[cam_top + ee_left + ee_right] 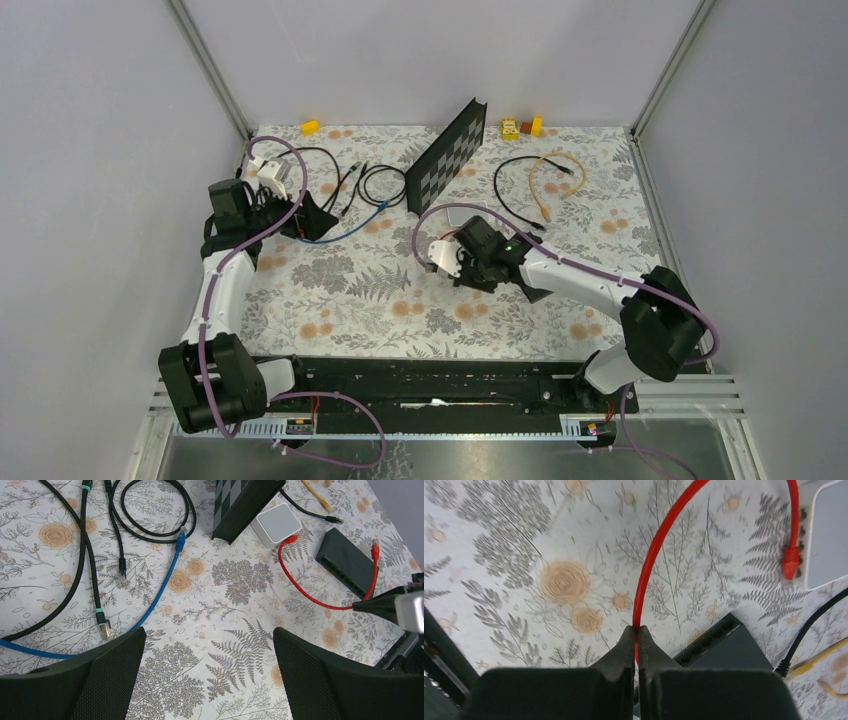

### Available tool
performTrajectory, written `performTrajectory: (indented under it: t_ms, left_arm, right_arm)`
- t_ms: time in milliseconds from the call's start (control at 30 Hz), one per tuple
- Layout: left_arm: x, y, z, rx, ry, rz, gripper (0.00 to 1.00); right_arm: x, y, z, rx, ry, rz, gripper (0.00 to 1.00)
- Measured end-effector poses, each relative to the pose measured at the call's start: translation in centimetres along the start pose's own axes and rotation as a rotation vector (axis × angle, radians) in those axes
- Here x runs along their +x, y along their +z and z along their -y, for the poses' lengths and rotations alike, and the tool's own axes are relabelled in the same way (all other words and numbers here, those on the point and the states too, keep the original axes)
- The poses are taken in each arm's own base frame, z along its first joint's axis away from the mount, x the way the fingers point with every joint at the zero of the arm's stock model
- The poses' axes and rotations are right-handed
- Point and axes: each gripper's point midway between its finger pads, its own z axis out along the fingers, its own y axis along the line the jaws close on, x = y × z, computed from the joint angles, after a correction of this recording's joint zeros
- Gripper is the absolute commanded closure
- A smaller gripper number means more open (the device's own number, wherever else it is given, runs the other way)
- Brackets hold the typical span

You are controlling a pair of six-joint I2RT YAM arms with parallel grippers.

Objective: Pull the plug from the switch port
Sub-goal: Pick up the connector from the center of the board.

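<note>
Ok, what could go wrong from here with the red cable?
The right gripper pinches the thin red cable mid-length with its fingertips, so it might slip. One red plug sits at the small white box; pulling may drag that box. The flat black switch lies unheld, so it could shift.

Soft, even overhead light fills every view, and shadows under the arms on the surface (pixel 400 320) are faint, without glare. The right wrist view smears toward its upper left; the red cable (pixel 639 600) is crisp. The right pincer (pixel 636 630) at bottom centre is dark and defocused.
</note>
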Motion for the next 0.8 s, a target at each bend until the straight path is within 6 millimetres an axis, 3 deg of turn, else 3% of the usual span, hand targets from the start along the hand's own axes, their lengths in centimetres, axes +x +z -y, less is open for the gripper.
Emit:
performTrajectory:
  t_ms: [267,567,700,800]
  left_arm:
    - [0.0,0.0,0.2,0.011,0.003,0.001,0.01]
    - [0.0,0.0,0.2,0.011,0.003,0.001,0.01]
    - [0.0,0.0,0.2,0.012,0.003,0.0,0.01]
    - [0.0,0.0,0.2,0.013,0.002,0.0,0.01]
  right_arm:
    - [6.5,1.8,1.1,-0.049,0.056,-0.143,0.89]
    - [8.8,2.9,0.8,-0.082,0.049,-0.198,0.58]
    - [9.7,3.1,0.8,-0.087,0.054,-0.213,0.56]
    - [9.8,3.1,1.0,-0.082,0.054,-0.211,0.62]
